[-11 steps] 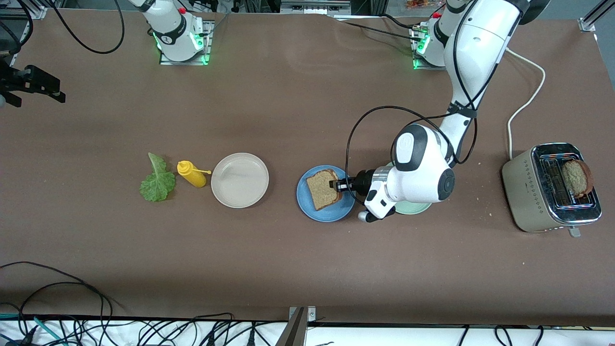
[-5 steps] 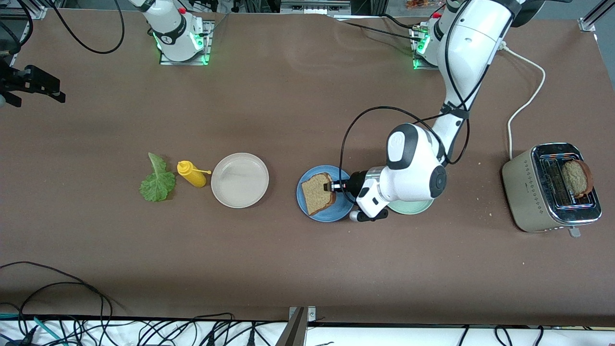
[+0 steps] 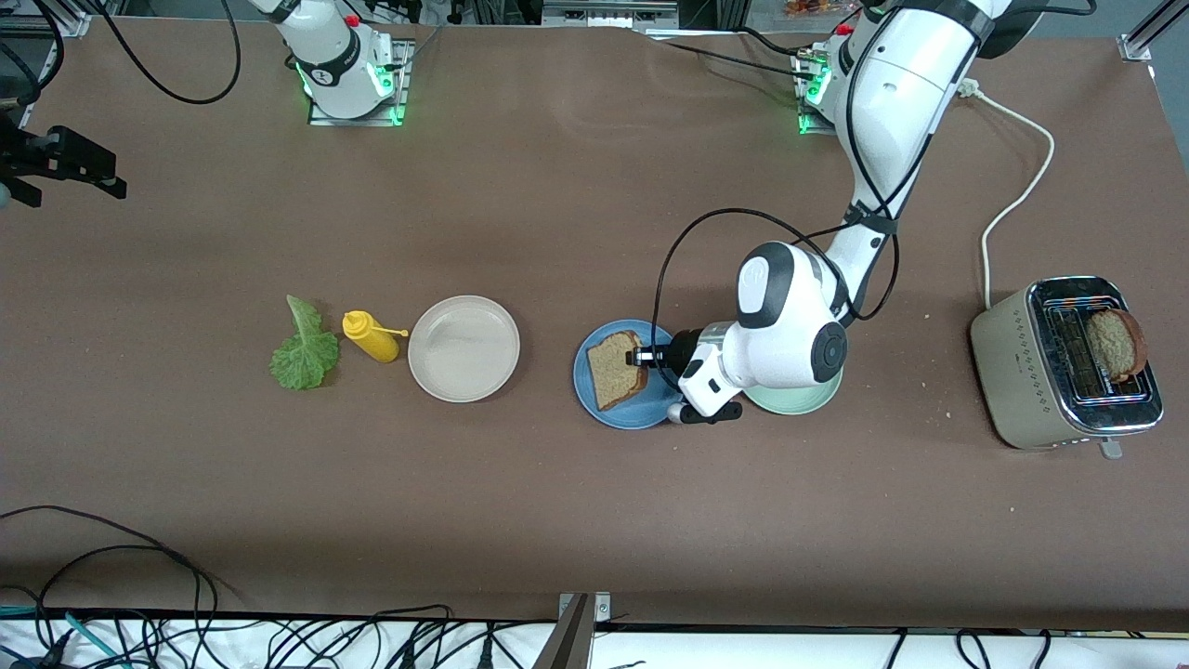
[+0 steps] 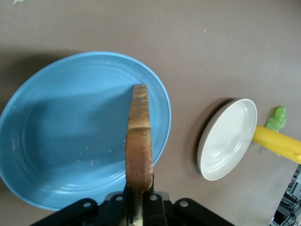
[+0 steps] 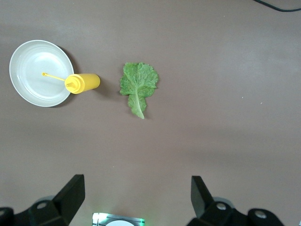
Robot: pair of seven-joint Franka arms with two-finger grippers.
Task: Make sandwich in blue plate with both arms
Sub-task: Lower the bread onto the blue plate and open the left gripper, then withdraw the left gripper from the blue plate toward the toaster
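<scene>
front view, left gripper (image 3: 641, 359): I have it clamped on one edge of the toast (image 3: 617, 369), low over the blue plate (image 3: 599, 404). The slice stretches from the jaws toward about 8 o'clock across the plate, tilted; I cannot tell whether its free edge touches the plate.
front view, plates: the blue plate sits between the beige plate (image 3: 463, 348) and the green plate (image 3: 797, 400), which my left arm largely covers.
front view, lettuce (image 3: 304, 353): lying on the table just beside the mustard bottle (image 3: 372, 337), toward the right arm's end, well apart from the blue plate.
front view, toaster (image 3: 1066, 364): at the left arm's end, with a second slice (image 3: 1115, 343) standing in a slot.
front view, right arm: waiting; its base (image 3: 348, 70) and gripper show here.
left wrist view, toast (image 4: 139, 150): seen edge-on, crust toward the camera, long axis running from the pinch toward 12 o'clock over the blue plate (image 4: 56, 136).
left wrist view, judgement: the slice lies straight ahead of the jaws and over the plate, so I reckon the coming move is lower and let go.
right wrist view, right gripper (image 5: 136, 200): jaws spread wide, holding nothing, high over the table.
right wrist view, lettuce (image 5: 138, 87): at about 12 o'clock from the jaws, stem end nearest them, so the right arm is the nearer one for it.
</scene>
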